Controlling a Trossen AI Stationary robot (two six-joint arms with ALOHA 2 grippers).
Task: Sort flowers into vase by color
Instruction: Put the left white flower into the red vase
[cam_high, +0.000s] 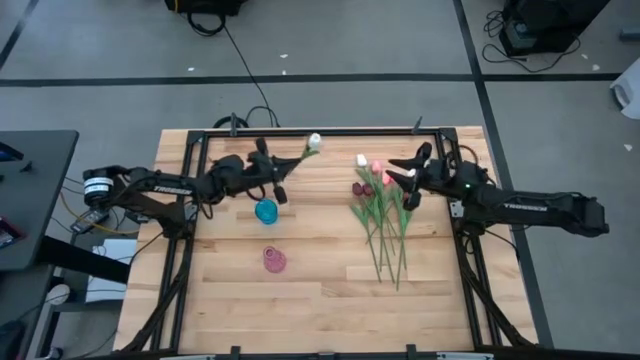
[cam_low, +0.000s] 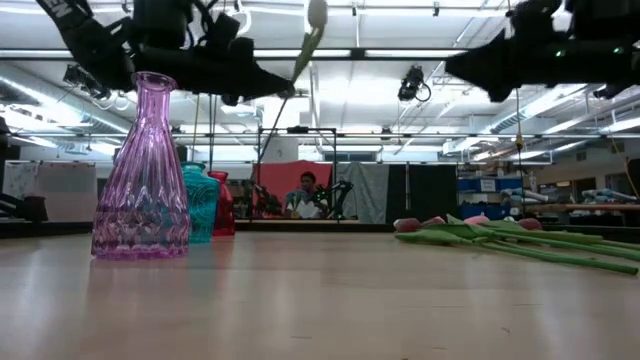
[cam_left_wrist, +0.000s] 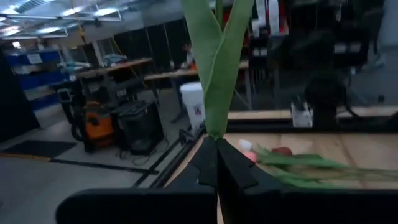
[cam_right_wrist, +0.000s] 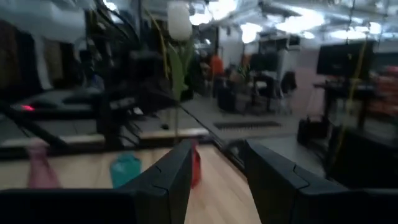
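The left gripper (cam_high: 281, 184), fingers pinched on a white tulip (cam_high: 314, 142) held aloft at twelve o'clock of the teal vase (cam_high: 266, 211), risks the floppy stem missing the narrow neck, while the right gripper (cam_high: 408, 178) hovers open-fingered above the tulip pile (cam_high: 383, 212).

Workshop lab; strip lights (cam_low: 400, 52), workbenches (cam_left_wrist: 118, 65)

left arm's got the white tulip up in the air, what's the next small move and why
Probably carry it over a vase and lower it stem-first: the left gripper is shut on the white tulip, held raised near the blue vase, not yet inside any vase.
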